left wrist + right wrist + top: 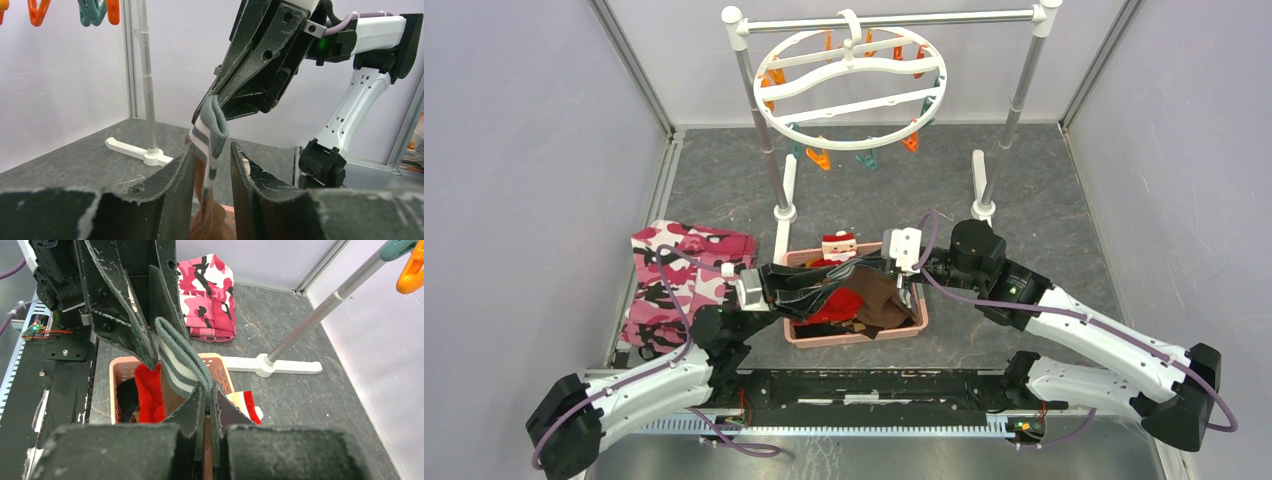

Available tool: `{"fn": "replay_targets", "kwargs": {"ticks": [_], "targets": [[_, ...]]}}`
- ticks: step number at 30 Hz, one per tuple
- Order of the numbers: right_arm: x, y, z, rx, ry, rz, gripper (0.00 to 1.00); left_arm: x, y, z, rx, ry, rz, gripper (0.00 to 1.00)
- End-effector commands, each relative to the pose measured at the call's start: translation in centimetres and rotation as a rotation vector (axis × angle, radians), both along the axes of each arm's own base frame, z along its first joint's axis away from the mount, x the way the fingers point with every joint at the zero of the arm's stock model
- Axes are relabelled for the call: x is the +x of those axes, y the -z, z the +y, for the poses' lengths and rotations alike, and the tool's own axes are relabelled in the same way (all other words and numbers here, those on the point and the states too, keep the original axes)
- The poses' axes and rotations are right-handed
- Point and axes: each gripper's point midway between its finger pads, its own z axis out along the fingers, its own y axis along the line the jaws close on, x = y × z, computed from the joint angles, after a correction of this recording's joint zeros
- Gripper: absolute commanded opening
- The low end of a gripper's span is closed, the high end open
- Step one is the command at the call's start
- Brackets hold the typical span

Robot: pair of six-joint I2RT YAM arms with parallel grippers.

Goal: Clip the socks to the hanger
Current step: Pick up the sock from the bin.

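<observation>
The right gripper clamps one sock's striped cuff (176,360) above the basket (916,322).

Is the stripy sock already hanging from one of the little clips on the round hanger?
No: the stripy sock is pinched in the right gripper above the pink basket, away from the hanger.

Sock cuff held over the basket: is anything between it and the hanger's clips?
Nothing visible blocks it. The sock hangs between the right gripper and left gripper; open air lies up to the hanger.
</observation>
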Motion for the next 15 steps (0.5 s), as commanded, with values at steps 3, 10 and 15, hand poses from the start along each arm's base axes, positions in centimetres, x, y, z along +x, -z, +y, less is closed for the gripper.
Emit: {"fn": "replay_targets", "kwargs": {"ticks": [3, 10, 15], "targets": [[-0.17, -1.72, 0.32, 0.053, -0.016, -0.014, 0.0, -0.11, -2.51, 0.13, -0.061, 0.003, -0.036, 0.34], [0.01, -1.27, 0.29, 0.042, -0.008, -0.01, 0.0, -0.17, -2.8, -0.12, -0.065, 0.015, -0.039, 0.28], [-0.04, -1.32, 0.27, 0.043, -0.009, -0.011, 0.0, -0.16, -2.92, -0.14, -0.068, 0.017, -0.04, 0.13]]}}
